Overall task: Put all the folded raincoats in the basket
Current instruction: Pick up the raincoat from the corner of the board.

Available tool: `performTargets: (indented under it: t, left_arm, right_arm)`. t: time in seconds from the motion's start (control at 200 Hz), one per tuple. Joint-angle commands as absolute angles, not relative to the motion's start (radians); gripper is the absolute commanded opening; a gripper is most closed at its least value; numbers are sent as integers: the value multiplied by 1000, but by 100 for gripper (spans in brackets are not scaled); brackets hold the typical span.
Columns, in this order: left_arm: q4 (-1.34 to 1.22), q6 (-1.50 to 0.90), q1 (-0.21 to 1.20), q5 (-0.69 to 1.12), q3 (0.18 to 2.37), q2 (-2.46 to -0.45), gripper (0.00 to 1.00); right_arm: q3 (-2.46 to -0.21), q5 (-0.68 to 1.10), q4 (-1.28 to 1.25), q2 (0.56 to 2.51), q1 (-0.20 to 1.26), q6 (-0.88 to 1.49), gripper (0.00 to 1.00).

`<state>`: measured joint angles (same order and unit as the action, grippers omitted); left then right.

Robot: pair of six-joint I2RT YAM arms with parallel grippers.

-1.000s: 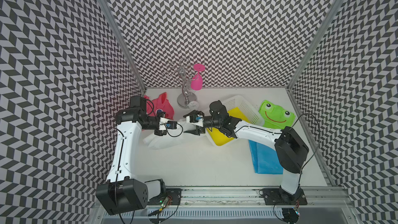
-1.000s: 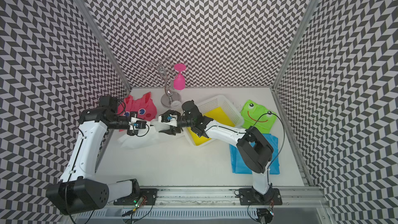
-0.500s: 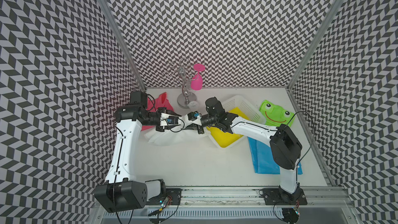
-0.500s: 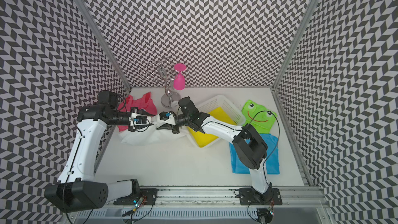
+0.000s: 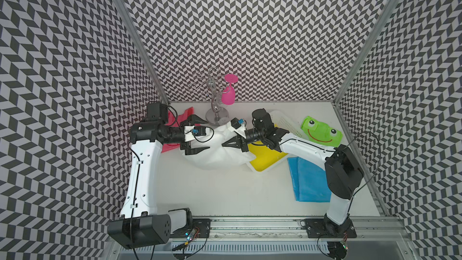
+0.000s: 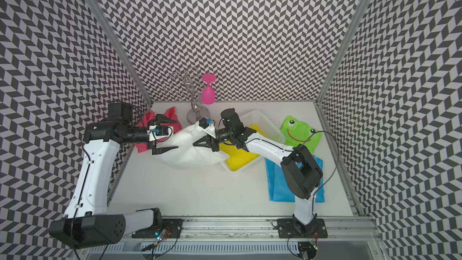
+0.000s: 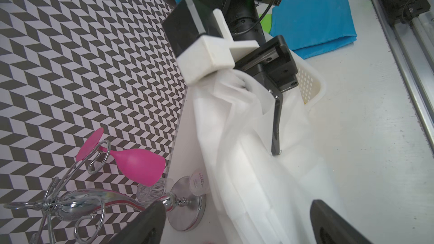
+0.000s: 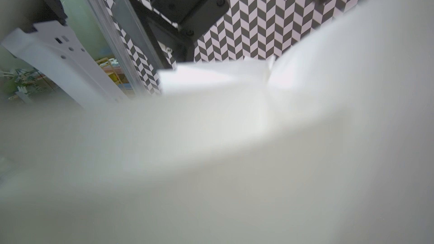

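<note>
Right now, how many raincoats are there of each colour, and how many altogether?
white raincoat: 1
yellow raincoat: 1
blue raincoat: 1
green raincoat: 1
pink raincoat: 1
Total: 5

In the right wrist view the white raincoat [image 8: 211, 160] fills most of the picture as a blur. In the left wrist view the left gripper [image 7: 237, 207] is cut off at the picture's edge, only two finger stubs showing. In both top views the basket [image 5: 285, 123] [image 6: 265, 125] is largely covered by the right arm [image 5: 307, 148] and the white raincoat, and the blue raincoat [image 5: 307, 183] is partly hidden behind that arm
</note>
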<state>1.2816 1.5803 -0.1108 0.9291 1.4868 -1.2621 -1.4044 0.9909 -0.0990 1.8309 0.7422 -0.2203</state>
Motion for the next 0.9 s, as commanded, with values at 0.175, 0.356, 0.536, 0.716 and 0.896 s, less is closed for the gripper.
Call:
performTargets:
  t: [0.175,0.356,0.536,0.716,0.896]
  left_arm:
    - [1021,1269,-8,969,1359,-1202,100]
    - [849,1004,113,894,1348,-1215,99]
    - [722,856,257,831,1294,-1227,100]
    - [628,780,366,834,1277,-1281,100]
    - [521,747,434,775,1273,-1362,99]
  right_arm:
    - [-1420,971,115,1666,673,-157,0]
    - [-1484,937,421,1630,601,-176,0]
    - [-1473,915,623,1574,513,-215,0]
    - [-1426,907,730,1516,405,-255,0]
    - [-1479,834,905,1586,344,-361,0]
